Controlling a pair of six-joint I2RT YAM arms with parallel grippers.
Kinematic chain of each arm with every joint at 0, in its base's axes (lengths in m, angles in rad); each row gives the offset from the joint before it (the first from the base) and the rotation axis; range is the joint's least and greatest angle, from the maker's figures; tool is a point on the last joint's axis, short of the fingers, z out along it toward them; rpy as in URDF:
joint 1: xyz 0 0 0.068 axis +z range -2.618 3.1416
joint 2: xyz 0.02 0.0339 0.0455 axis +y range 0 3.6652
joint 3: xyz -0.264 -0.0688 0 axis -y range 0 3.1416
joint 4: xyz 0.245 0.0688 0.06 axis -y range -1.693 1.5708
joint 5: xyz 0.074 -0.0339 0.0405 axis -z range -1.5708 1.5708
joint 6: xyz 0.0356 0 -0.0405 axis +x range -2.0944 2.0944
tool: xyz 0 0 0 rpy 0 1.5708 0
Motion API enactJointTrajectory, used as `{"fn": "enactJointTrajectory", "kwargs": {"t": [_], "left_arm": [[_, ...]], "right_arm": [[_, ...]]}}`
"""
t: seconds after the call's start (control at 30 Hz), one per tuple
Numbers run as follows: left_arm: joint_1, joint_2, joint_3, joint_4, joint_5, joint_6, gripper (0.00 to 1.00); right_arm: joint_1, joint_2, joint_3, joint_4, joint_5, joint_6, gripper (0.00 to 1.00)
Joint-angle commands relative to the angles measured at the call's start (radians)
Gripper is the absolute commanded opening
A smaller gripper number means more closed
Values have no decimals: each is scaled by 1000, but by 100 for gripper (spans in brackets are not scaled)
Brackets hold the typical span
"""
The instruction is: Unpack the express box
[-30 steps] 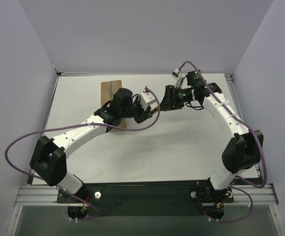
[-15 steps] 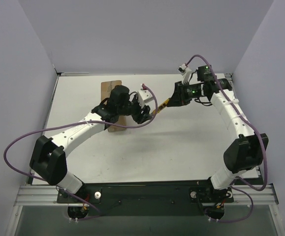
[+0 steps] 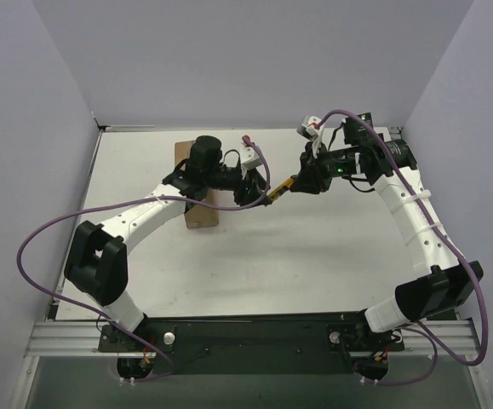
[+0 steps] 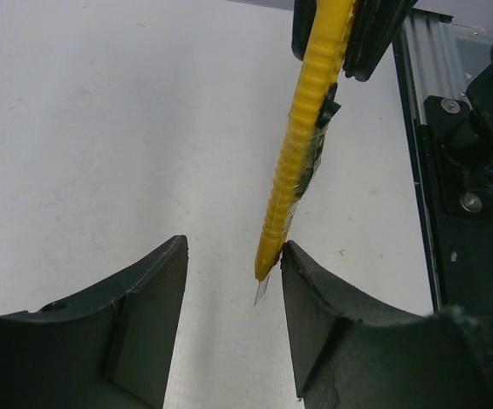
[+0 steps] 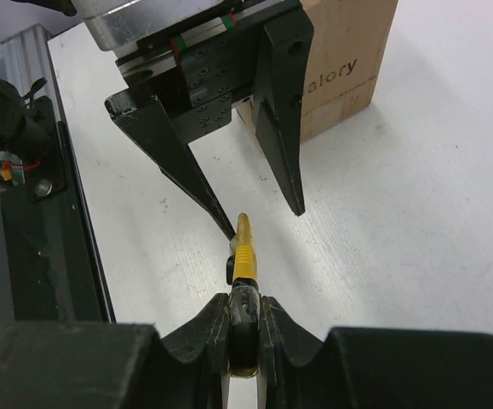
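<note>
The express box point(image 3: 200, 215) is a brown carton at the back left, partly hidden under my left arm. In the right wrist view it point(image 5: 348, 60) shows dark print. My right gripper point(image 3: 304, 181) is shut on the black end of a yellow utility knife point(image 3: 282, 189) and holds it above the table, blade pointing left. My left gripper point(image 3: 260, 192) is open and faces it. In the left wrist view the knife point(image 4: 306, 145) has its blade tip between my open left gripper point(image 4: 233, 251), close to the right finger point(image 4: 314, 315). The right wrist view shows my right gripper point(image 5: 244, 311) clamped on the knife point(image 5: 244, 256).
White table point(image 3: 314, 256) with grey walls left, back and right. A black rail point(image 3: 246, 332) with both arm bases runs along the near edge. Purple cables loop off both arms.
My left wrist has turned and its open gripper now faces the knife tip. My right wrist has risen, still holding the knife.
</note>
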Motion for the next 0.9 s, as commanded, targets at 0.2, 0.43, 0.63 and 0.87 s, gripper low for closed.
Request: {"fn": "enactJointTrajectory", "kwargs": {"t": [0.2, 0.43, 0.63, 0.87], "left_arm": [[1, 61, 96, 101, 170, -64, 35], [54, 133, 116, 346, 311, -376, 0], [74, 137, 66, 639, 325, -611, 0], [62, 153, 73, 650, 343, -620, 0]], "right_arm": [[23, 34, 45, 63, 12, 27, 0], [40, 82, 57, 146, 65, 136, 2], [-24, 63, 120, 100, 8, 251, 70], [-8, 29, 66, 19, -45, 112, 66]]}}
